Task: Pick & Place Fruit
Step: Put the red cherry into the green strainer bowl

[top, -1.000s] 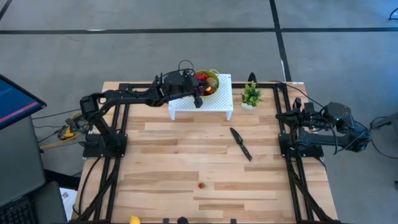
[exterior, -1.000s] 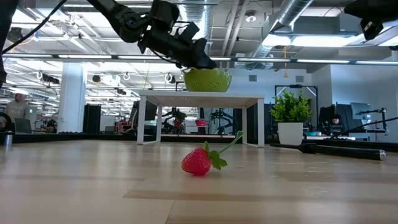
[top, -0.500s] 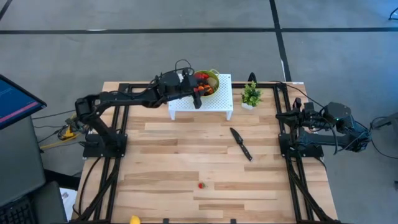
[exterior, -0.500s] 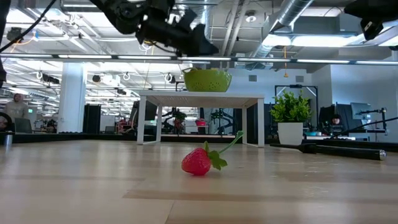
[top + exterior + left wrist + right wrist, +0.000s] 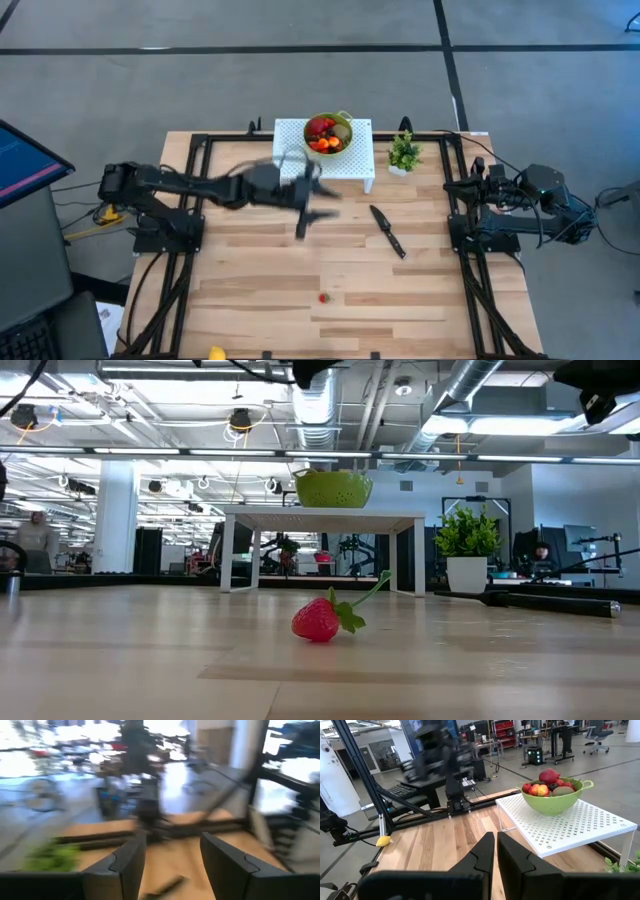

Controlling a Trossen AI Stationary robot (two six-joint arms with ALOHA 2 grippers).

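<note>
A green bowl (image 5: 328,133) with red, orange and brown-green fruit (image 5: 549,784) stands on a white perforated stand (image 5: 355,160) at the table's far side. A red strawberry (image 5: 318,620) with a green stem lies alone on the wood near the near edge (image 5: 323,297). My left gripper (image 5: 310,203) hovers open over the table, just nearer than the stand, with nothing between its fingers (image 5: 172,855). At the right edge my right gripper (image 5: 495,851) is shut and empty, held high (image 5: 480,180).
A black knife (image 5: 388,231) lies right of centre. A small potted plant (image 5: 404,153) stands right of the stand. A yellow fruit (image 5: 215,352) sits at the near edge on the left. Bare wood stretches between the stand and the strawberry.
My left gripper has drawn back from over the bowl toward the near edge and risen, leaving the top of the low view. The bowl, its fruit and the strawberry have stayed where they were.
</note>
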